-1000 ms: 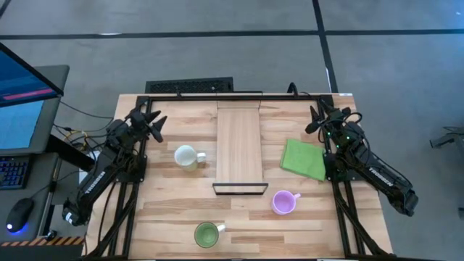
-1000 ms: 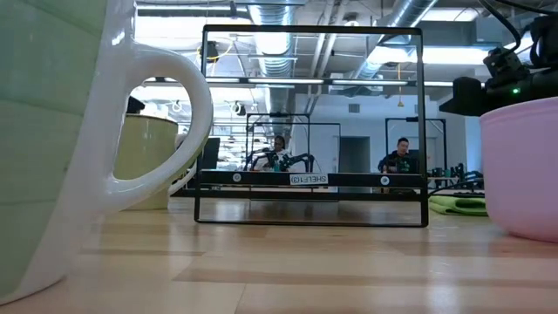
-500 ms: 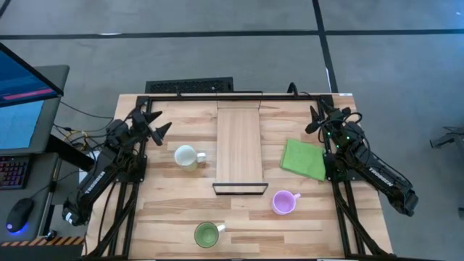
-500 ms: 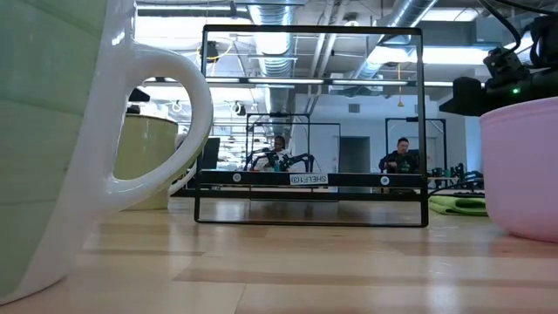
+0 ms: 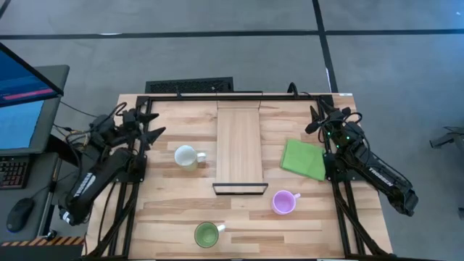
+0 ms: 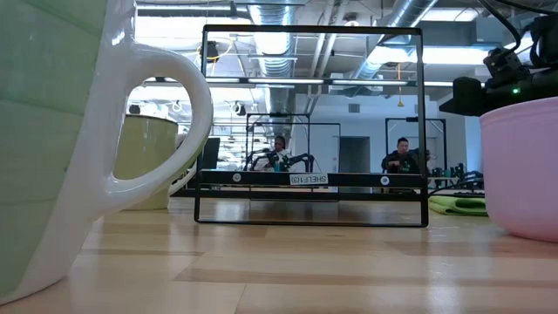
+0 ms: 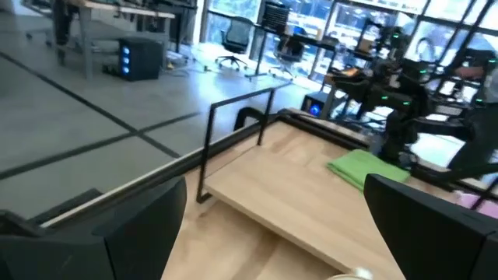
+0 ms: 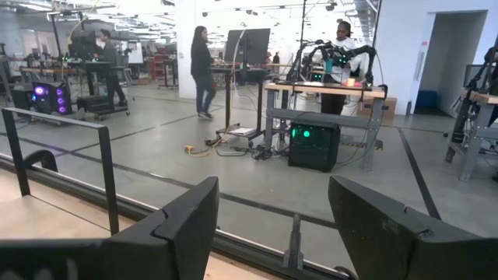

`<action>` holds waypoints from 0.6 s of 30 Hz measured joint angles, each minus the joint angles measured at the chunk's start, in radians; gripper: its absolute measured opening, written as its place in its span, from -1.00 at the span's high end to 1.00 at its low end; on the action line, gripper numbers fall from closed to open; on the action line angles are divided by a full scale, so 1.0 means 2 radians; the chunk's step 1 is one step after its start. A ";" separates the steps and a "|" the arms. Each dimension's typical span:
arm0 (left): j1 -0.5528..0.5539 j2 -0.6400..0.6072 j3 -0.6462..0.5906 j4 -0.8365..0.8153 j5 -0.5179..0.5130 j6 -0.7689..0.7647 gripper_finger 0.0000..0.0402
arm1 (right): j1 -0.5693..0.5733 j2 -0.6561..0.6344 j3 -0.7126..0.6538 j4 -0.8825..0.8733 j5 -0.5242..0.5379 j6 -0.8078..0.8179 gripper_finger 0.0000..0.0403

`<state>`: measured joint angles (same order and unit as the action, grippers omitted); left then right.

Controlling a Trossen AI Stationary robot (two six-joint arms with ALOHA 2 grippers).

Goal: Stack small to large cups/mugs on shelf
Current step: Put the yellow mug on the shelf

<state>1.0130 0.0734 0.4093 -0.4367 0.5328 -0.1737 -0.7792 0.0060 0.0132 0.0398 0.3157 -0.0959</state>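
The high view shows three mugs standing on their bases on the table: the white mug left of the shelf, the green mug at the near edge, and the light purple mug near the shelf's dark lip. My left gripper is open near the far left corner, away from the white mug. Its wrist view looks past the fingers onto the shelf. My right gripper is open at the far right, beyond the cloth. In the low view the green mug fills the left side.
A flat green cloth lies right of the shelf. A dark metal frame stands at the shelf's near end. A black rail runs along the table's far edge. People sit and stand in the room beyond.
My left arm has risen, and its gripper has turned a little. The mugs, the shelf and the right arm have kept still.
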 joint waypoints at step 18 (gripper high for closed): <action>-0.187 0.304 0.219 -0.233 -0.139 0.093 -0.91 | 0.000 0.000 0.000 0.000 0.000 0.000 -0.33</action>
<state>0.6397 0.6811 0.8465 -0.9029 0.2557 0.0123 -0.7795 0.0063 0.0132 0.0406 0.3157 -0.0956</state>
